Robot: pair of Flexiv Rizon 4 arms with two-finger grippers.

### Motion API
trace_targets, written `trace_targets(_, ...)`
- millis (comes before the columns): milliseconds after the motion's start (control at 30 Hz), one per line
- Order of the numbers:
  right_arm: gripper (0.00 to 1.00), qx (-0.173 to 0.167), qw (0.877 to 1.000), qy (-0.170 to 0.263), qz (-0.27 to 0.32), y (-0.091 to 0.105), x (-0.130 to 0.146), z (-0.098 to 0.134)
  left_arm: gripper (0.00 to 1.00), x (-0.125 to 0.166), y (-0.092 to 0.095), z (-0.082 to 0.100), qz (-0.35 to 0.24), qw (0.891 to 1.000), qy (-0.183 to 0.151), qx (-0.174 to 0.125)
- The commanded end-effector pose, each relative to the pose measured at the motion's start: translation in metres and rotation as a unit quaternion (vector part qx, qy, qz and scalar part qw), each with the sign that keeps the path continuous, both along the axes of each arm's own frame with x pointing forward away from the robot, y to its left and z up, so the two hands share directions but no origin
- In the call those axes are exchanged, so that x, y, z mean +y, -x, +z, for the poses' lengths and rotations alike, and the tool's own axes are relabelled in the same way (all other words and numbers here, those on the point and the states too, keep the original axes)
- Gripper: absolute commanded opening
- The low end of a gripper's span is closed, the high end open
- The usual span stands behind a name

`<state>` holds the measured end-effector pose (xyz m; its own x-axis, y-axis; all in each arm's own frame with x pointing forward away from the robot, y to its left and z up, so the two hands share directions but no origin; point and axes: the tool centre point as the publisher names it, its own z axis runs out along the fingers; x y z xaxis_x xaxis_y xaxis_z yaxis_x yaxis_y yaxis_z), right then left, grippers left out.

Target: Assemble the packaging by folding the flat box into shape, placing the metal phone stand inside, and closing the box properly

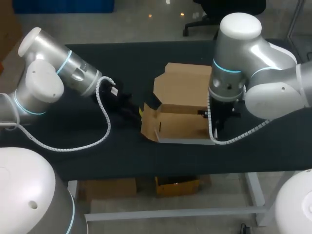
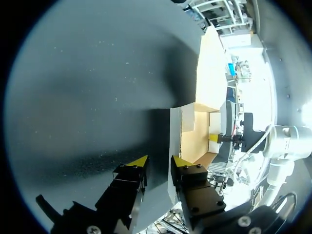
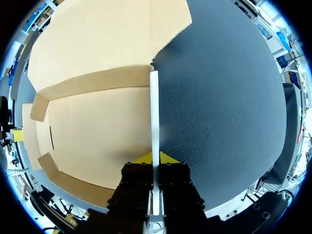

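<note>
while the half-folded cardboard box (image 1: 181, 124) sits open near the middle of the black counter (image 1: 73, 131), its lid flap (image 1: 183, 80) standing up on the far side, the right hand (image 3: 155, 158) is pinched narrow on the box's right wall (image 3: 154, 112), both yellow tips against it. the left hand (image 2: 160, 162) is at the box's left end, fingers apart around an upright side flap (image 2: 174, 141), which seems to touch only one finger.
</note>
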<state>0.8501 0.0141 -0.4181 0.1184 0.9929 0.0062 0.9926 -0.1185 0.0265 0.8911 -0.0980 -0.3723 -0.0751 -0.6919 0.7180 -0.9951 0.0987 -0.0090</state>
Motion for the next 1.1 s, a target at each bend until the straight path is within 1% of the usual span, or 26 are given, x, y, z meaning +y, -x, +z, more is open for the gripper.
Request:
trace_targets(33,0.0,0.0,1.0,0.0,0.0,0.0,0.0,0.0,0.29,-0.002,0.006,0.003,-0.001,1.0,0.012,-0.005)
trace_targets(167,0.0,0.0,1.0,0.0,0.0,0.0,0.0,0.0,0.29,-0.009,0.01,0.007,-0.005,1.0,0.02,-0.009)
trace_targets(200,0.0,0.0,1.0,0.0,0.0,0.0,0.0,0.0,0.29,-0.011,0.011,0.008,-0.011,1.0,0.027,-0.006)
trace_targets(233,0.0,0.0,1.0,0.0,0.0,0.0,0.0,0.0,0.3,-0.012,0.012,0.009,-0.012,1.0,0.028,-0.006)
trace_targets(500,0.0,0.0,1.0,0.0,0.0,0.0,0.0,0.0,0.38,-0.027,0.015,0.01,-0.023,0.999,0.029,-0.007)
trace_targets(600,0.0,0.0,1.0,0.0,0.0,0.0,0.0,0.0,0.42,-0.033,0.017,0.009,-0.027,0.999,0.026,-0.008)
trace_targets(900,0.0,0.0,1.0,0.0,0.0,0.0,0.0,0.0,0.43,-0.046,0.02,0.011,-0.035,0.999,0.021,-0.015)
trace_targets(1100,0.0,0.0,1.0,0.0,0.0,0.0,0.0,0.0,0.45,-0.055,0.024,0.009,-0.037,0.999,0.005,-0.023)
